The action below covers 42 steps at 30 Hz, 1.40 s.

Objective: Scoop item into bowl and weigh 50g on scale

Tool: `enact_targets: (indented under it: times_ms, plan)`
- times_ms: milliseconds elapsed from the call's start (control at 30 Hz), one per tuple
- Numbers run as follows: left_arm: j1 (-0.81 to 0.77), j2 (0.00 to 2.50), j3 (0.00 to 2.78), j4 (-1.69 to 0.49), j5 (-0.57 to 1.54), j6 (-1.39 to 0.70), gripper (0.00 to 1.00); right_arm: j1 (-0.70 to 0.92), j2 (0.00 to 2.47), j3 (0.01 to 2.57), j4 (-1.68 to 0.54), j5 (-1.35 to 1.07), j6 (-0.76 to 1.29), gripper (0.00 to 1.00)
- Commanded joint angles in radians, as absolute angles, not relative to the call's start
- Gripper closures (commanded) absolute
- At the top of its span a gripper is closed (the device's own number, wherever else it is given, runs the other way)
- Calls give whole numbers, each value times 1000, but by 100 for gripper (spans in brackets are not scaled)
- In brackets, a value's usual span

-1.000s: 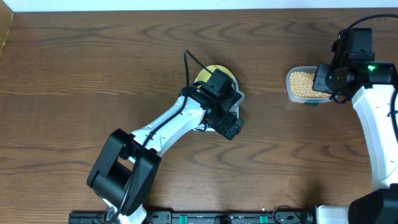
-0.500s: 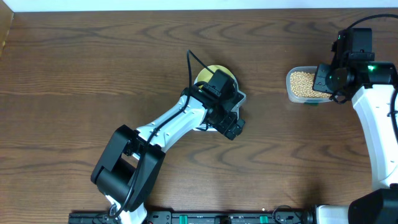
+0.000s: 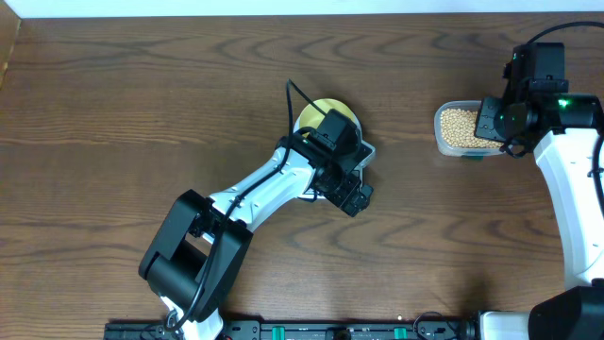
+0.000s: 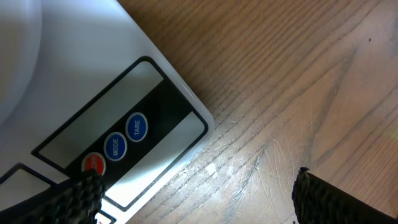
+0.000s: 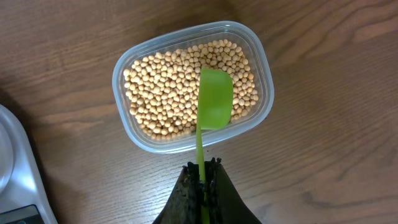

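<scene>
The white scale [image 4: 93, 93] fills the left of the left wrist view, showing its grey display, a red button and blue MODE and TARE buttons. My left gripper [image 4: 199, 202] is open and empty, low over the scale's button edge and the bare wood beside it. From overhead the left gripper [image 3: 351, 195] covers most of the scale [image 3: 365, 149]. The pale yellow bowl [image 3: 321, 112] shows just behind it. The tan beans [image 5: 168, 87] fill a clear tub [image 5: 264, 74]. My right gripper [image 5: 202, 177] is shut on a green spoon [image 5: 215, 106], whose blade rests over the beans.
The tub of beans [image 3: 457, 127] stands at the far right under my right gripper [image 3: 491, 121]. A corner of the scale [image 5: 22, 180] shows at the left of the right wrist view. Dark wood table [image 3: 142, 113] stretches to the left.
My left gripper has shifted slightly to the right and toward the front over the scale. The right arm and spoon have not moved.
</scene>
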<state>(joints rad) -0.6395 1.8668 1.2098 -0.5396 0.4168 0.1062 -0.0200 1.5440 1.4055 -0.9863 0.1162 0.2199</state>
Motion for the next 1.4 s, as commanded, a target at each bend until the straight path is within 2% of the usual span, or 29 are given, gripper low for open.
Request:
enact_targets:
  times_ms: [0,1100,1367]
  plan:
    - [-641,1878,1198,-532,413,124,1,-11,1541,1425,-988,121,231,99]
    - [-641,1963,1196,-529,408,124,1,-11,1515,1425,-990,121,231,99]
    - [-624,1856,1233,-545,407,123,1,-11,1515,1425,-990,126,231,99]
